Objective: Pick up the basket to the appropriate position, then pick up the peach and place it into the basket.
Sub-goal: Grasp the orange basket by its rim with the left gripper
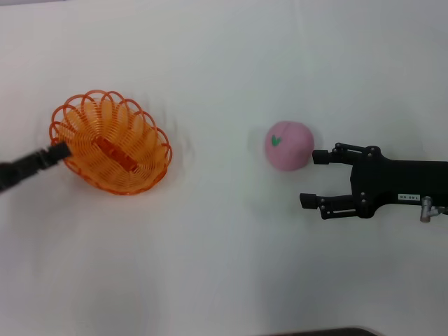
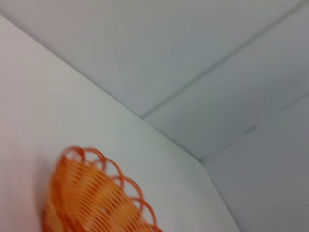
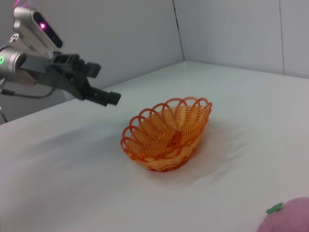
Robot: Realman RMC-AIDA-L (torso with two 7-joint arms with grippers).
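Note:
The orange wire basket [image 1: 152, 140] sits on the white table at the left, its flat orange strip showing inside. My left gripper [image 1: 61, 150] is at the basket's left rim. In the right wrist view the left gripper [image 3: 105, 84] stands open with nothing in it, a little above and beside the basket [image 3: 145, 117]. The pink peach [image 1: 288, 145] with its green leaf mark lies right of centre. My right gripper [image 1: 313, 178] is open just right of the peach, its far fingertip close to the peach's side. The peach [image 3: 289, 217] shows at the right wrist view's edge.
The white table [image 1: 224, 266] stretches between basket and peach with nothing on it. Grey wall panels [image 2: 217, 72] rise behind the table's far edge. The basket [image 2: 91, 198] fills a corner of the left wrist view.

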